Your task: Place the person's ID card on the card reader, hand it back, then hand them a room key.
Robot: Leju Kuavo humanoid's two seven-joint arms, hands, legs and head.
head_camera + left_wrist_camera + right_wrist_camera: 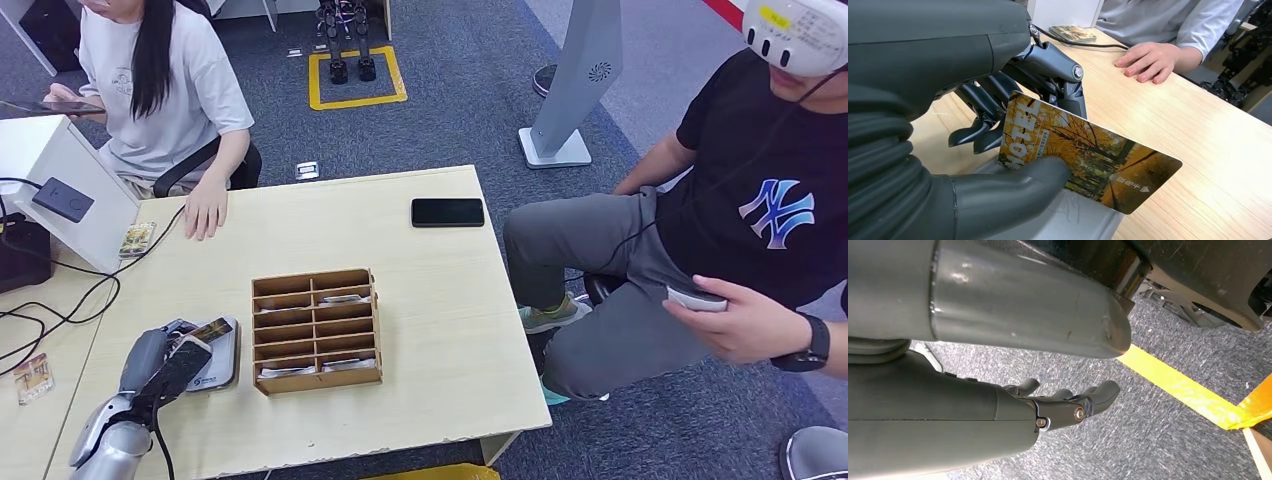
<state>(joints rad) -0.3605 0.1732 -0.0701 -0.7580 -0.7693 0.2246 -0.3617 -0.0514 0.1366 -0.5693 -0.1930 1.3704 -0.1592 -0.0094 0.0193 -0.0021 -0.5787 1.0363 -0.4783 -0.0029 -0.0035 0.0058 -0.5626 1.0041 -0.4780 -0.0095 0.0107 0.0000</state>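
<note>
While the left robot hand [1013,150] pinched the hotel card [1083,155] just above the card reader [215,368] on the table [430,320], the right robot hand [1068,402] hung released, fingers apart.

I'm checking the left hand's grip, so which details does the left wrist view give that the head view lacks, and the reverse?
Left wrist view alone: the print on the autumn-forest card, including the word HOTEL, and the thick grey thumb pressing its face over the grey card reader.

Head view alone: the wooden compartment rack, the black phone and the seated person in a headset.

Both: the left hand holding the card, the light wooden table and a person's hand resting on it.
</note>
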